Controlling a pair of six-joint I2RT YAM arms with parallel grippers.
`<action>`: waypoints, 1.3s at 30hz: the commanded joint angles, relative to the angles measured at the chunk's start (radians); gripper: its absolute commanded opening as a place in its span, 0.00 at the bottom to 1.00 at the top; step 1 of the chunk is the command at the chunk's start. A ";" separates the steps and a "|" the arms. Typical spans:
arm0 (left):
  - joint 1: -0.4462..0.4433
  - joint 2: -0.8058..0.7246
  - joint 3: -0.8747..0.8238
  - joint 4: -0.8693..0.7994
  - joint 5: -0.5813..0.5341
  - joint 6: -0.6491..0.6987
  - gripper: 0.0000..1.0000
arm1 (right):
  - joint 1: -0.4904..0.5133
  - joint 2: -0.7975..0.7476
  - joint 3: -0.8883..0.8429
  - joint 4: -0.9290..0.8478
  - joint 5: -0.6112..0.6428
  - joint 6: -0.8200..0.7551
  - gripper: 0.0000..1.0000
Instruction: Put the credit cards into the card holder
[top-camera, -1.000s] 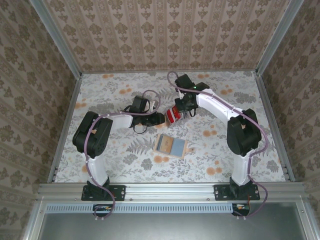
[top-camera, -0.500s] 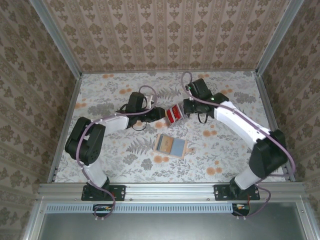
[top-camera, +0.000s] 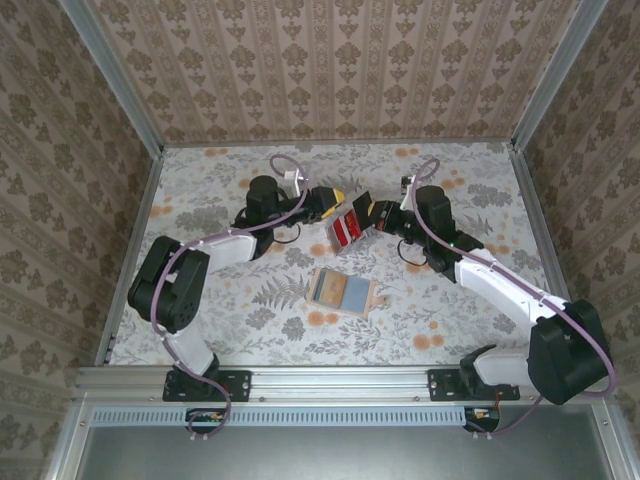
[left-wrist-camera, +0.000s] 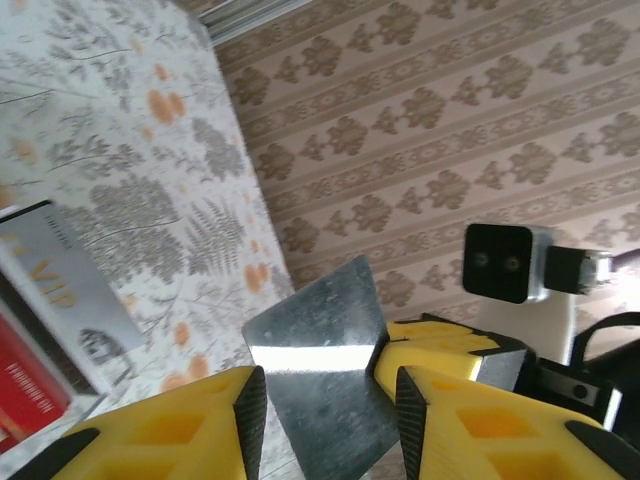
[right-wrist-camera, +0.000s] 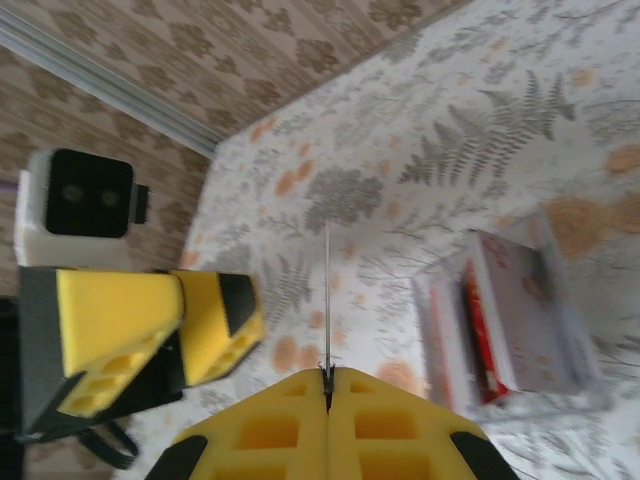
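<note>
One card (right-wrist-camera: 327, 290) is now lifted clear of the red credit cards (top-camera: 346, 229) at the middle of the table (top-camera: 220, 300), pinched edge-on in the clenched right gripper (right-wrist-camera: 327, 384) at their 1 o'clock. The left gripper (top-camera: 326, 198) has let go, jaws apart, at 11 o'clock. The open card holder (top-camera: 340, 291) lies at 6 o'clock, with bare table around every edge.
</note>
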 joint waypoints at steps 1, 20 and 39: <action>0.002 0.039 0.004 0.142 0.037 -0.101 0.41 | -0.008 0.009 -0.008 0.195 -0.070 0.104 0.03; -0.021 0.015 0.022 0.153 0.034 -0.129 0.42 | -0.011 0.085 -0.023 0.328 -0.087 0.188 0.03; -0.032 0.021 0.036 0.150 0.024 -0.127 0.41 | -0.031 0.127 -0.037 0.417 -0.151 0.261 0.03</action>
